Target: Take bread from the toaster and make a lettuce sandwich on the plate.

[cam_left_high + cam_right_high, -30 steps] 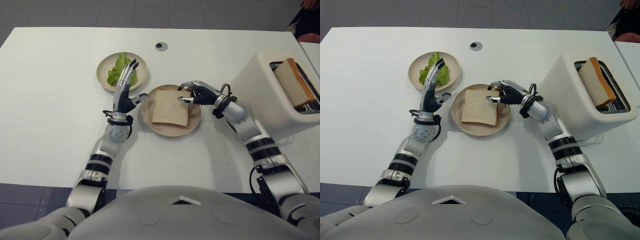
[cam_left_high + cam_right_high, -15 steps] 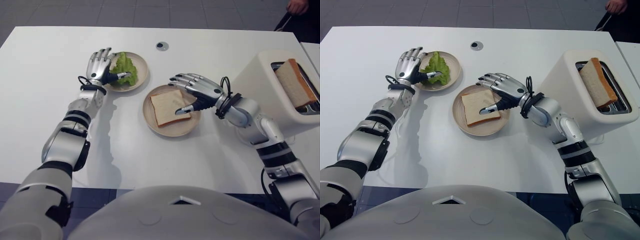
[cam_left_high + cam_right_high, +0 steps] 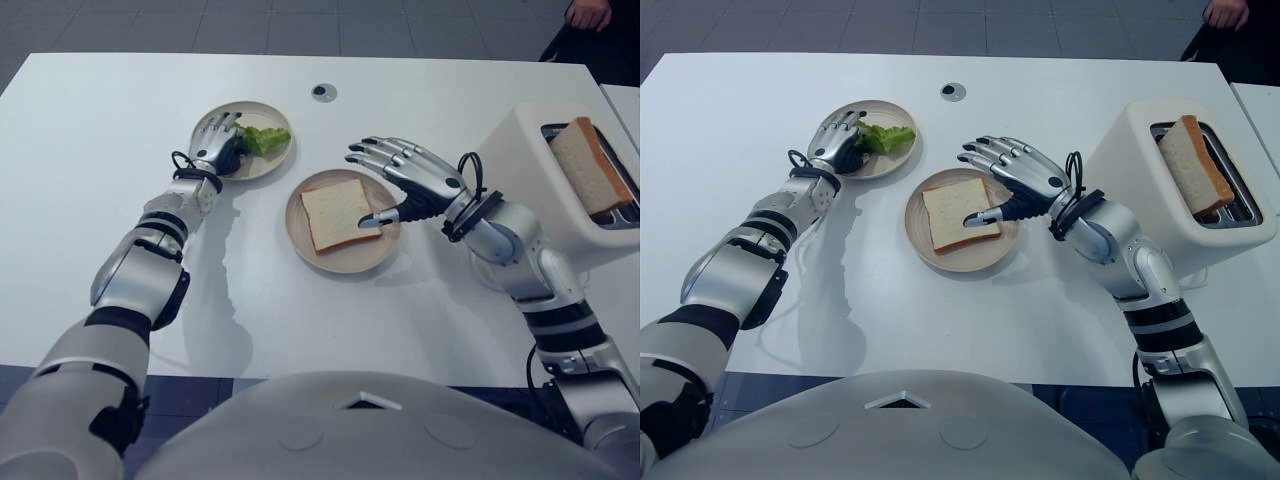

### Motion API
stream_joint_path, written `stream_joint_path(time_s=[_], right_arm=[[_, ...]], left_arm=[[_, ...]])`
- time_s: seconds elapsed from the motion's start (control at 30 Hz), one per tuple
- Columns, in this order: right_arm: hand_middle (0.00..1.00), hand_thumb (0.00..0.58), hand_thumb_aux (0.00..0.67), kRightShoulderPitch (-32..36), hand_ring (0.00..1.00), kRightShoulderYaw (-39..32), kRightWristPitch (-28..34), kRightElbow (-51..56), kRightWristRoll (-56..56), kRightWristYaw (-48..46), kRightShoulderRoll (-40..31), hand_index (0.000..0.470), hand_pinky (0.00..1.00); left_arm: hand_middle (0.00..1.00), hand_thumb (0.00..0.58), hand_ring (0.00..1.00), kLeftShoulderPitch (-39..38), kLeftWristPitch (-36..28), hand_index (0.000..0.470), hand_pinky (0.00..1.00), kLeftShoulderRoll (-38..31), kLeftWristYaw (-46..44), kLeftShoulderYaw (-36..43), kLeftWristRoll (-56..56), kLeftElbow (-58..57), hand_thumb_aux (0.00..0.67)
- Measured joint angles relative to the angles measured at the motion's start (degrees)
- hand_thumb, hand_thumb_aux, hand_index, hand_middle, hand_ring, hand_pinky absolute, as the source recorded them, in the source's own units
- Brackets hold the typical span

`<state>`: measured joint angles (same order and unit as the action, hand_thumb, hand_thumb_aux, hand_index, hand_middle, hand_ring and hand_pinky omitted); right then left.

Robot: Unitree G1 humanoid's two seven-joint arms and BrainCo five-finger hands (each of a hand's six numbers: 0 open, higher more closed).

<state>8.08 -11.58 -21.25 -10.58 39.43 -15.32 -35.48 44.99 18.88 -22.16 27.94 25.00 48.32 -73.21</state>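
A slice of bread (image 3: 335, 213) lies flat on the tan plate (image 3: 345, 265) at the table's middle. My right hand (image 3: 410, 182) hovers over the plate's right side, open with fingers spread, thumb tip near the slice's right edge. A second slice (image 3: 588, 165) stands in the slot of the white toaster (image 3: 520, 160) at the right. A green lettuce leaf (image 3: 264, 138) lies on a smaller plate (image 3: 270, 168) at the back left. My left hand (image 3: 215, 142) rests palm down on that plate's left part, fingers extended, touching the leaf's left end.
A small dark round grommet (image 3: 323, 92) sits in the white table (image 3: 100, 200) behind the plates. The toaster stands close to the table's right edge. Bare tabletop stretches in front of both plates and to the far left.
My right hand has let go of the slice on the plate, opened and risen a little. My left hand swung from beside that plate onto the lettuce plate; the leaf now lies bunched up toward the right.
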Motion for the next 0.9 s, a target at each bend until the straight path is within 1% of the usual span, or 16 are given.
stream_joint_path(time_s=[0.07, 0.17, 0.23, 0.27, 0.33, 0.43, 0.5, 0.63, 0.73, 0.8, 0.83, 0.9], right_arm=[[0.0, 0.0, 0.0, -0.39, 0.0, -0.01, -0.09, 0.27, 0.04, 1.02, 0.33, 0.0, 0.0], [0.0, 0.0, 0.0, -1.42, 0.0, 0.66, -0.03, 0.07, -0.03, 2.28, 0.69, 0.0, 0.0], [0.0, 0.0, 0.0, -1.71, 0.0, 1.91, 0.41, -0.87, -0.35, 2.92, 0.67, 0.0, 0.0], [0.0, 0.0, 0.0, -1.82, 0.0, 2.37, 0.46, -1.17, -0.77, 3.09, 0.66, 0.0, 0.0], [0.0, 0.0, 0.0, -2.47, 0.0, 4.1, 0.78, -1.97, -1.16, 3.54, 0.47, 0.0, 0.0], [0.0, 0.0, 0.0, -3.08, 0.0, 7.27, 1.33, -3.89, -2.51, 3.64, -0.05, 0.0, 0.0], [0.0, 0.0, 0.0, -3.53, 0.0, 11.22, 2.04, -6.55, -4.02, 3.53, -0.98, 0.0, 0.0], [0.0, 0.0, 0.0, -4.06, 0.0, 19.36, 4.19, -10.75, -7.89, 2.76, -3.21, 0.0, 0.0], [0.0, 0.0, 0.0, -5.45, 0.0, 23.7, 5.31, -11.57, -8.56, 2.52, -4.12, 0.0, 0.0], [0.0, 0.0, 0.0, -6.55, 0.0, 25.16, 5.64, -11.64, -9.25, 2.46, -4.23, 0.0, 0.0], [0.0, 0.0, 0.0, -7.23, 0.0, 25.68, 5.72, -11.64, -9.48, 2.46, -4.23, 0.0, 0.0], [0.0, 0.0, 0.0, -8.25, 0.0, 25.71, 5.72, -11.74, -9.5, 2.46, -4.23, 0.0, 0.0]], left_arm=[[0.0, 0.57, 0.0, -0.25, 2.39, 0.407, 0.0, -0.34, 2.34, -0.13, -0.98, 1.99, 0.581], [0.0, 0.567, 0.0, -2.5, 8.97, 0.4, 0.0, -0.2, 4.63, -1.74, -4.96, 9.07, 0.57], [0.0, 0.565, 0.0, -6.53, 13.64, 0.394, 0.0, 0.41, 4.4, -2.52, -7.6, 16.14, 0.562], [0.0, 0.564, 0.0, -7.9, 14.39, 0.393, 0.0, 0.5, 3.8, -2.61, -8.32, 18.25, 0.56], [0.0, 0.566, 0.0, -13.93, 17.09, 0.396, 0.0, 1.36, 0.27, -2.09, -10.66, 28.02, 0.565], [0.0, 0.57, 0.0, -21.55, 17.9, 0.407, 0.0, 4.36, -5.3, 1.46, -11.17, 35.81, 0.581], [0.0, 0.571, 0.0, -25.06, 17.55, 0.411, 0.0, 4.52, -8.59, 3.32, -10.65, 39.21, 0.586], [0.0, 0.571, 0.0, -28.62, 16.9, 0.413, 0.0, 3.96, -12.46, 4.6, -9.62, 43.4, 0.589], [0.0, 0.573, 0.0, -30.4, 17.0, 0.418, 0.0, 4.03, -14.26, 5.08, -9.62, 45.93, 0.596], [0.0, 0.567, 0.0, -31.31, 17.07, 0.4, 0.0, 4.43, -14.99, 5.26, -9.63, 47.19, 0.57], [0.0, 0.0, 0.0, -31.85, 17.09, 0.0, 0.0, 4.76, -15.13, 5.29, -9.63, 48.0, 0.0], [0.0, 0.0, 0.0, -32.0, 16.25, 0.0, 0.0, 5.31, -13.54, 4.26, -9.1, 48.85, 0.0]])
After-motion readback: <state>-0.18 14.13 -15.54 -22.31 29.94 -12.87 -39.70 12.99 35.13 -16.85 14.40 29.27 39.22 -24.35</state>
